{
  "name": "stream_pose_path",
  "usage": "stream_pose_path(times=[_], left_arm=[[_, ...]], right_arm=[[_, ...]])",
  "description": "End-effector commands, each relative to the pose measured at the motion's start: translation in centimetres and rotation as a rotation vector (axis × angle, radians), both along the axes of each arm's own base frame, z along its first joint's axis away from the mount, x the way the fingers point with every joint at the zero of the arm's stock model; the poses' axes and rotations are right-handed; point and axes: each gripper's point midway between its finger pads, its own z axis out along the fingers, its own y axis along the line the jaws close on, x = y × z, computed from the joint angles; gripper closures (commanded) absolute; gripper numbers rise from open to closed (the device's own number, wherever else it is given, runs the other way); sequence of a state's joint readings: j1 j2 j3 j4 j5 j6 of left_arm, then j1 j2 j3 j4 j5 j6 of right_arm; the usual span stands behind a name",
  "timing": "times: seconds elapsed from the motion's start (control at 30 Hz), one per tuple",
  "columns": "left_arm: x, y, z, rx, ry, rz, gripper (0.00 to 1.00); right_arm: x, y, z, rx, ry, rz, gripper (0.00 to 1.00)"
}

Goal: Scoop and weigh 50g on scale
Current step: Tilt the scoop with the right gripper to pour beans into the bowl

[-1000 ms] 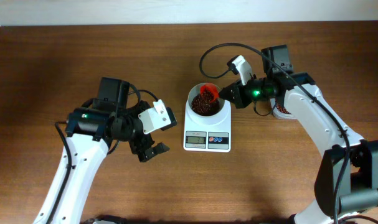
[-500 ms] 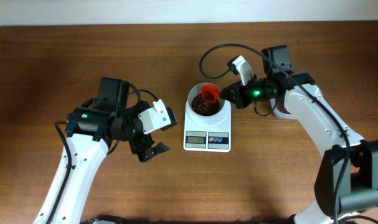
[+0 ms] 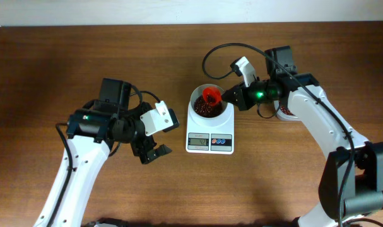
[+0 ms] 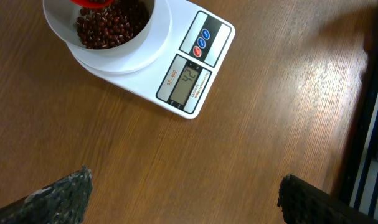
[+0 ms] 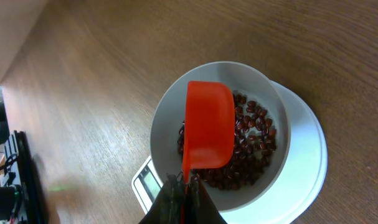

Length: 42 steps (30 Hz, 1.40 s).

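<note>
R gripper (image 5: 182,194) clenched on red scoop (image 5: 207,127) handle, over scale (image 4: 195,74) bowl (image 5: 165,121) w/ beans (image 5: 254,134); L gripper (image 4: 185,198) released wide, apart from scale.

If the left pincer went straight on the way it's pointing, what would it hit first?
The left pincer would probably meet the scale first; depth is unclear.

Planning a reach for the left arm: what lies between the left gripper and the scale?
Only bare wooden table: the left wrist view shows nothing on the wood from the open left gripper to the scale.
</note>
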<state>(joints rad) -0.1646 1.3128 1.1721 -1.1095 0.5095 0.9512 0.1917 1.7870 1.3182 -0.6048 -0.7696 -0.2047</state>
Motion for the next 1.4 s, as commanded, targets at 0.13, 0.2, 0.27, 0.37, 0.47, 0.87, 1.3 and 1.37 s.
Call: stream_pose_path(times=[0.13,0.2,0.27,0.37,0.47,0.87,1.3,1.37], left_arm=[[-0.2,-0.3,0.1,-0.014,-0.006,-0.022,0.01],[-0.2,-0.3,0.1,-0.014,-0.006,-0.022,0.01],[-0.2,-0.3,0.1,-0.014,-0.006,-0.022,0.01],[-0.2,-0.3,0.1,-0.014,-0.006,-0.022,0.01],[-0.2,-0.3,0.1,-0.014,-0.006,-0.022,0.01],[-0.2,-0.3,0.1,-0.014,-0.006,-0.022,0.01],[-0.2,-0.3,0.1,-0.014,-0.006,-0.022,0.01],[-0.2,-0.3,0.1,-0.014,-0.006,-0.022,0.01]], right_arm=[[1.0,-1.3,-0.7,-0.088,0.008,-0.097,0.96],[-0.5,1.1,1.6,0.077,-0.046,0.071,0.96],[1.0,-0.7,-0.1,-0.056,-0.036,-0.045,0.96],[0.9,0.3,1.0,0.004,-0.107,0.035,0.96],[0.6,1.0,1.7,0.050,-0.121,0.072,0.96],[0.3,-0.6,3.4,-0.105,-0.190,0.002,0.96],[0.6,-0.6,2.2,-0.342,-0.259,-0.053,0.96],[-0.7,1.4,3.1,-0.232,-0.274,0.067,0.96]])
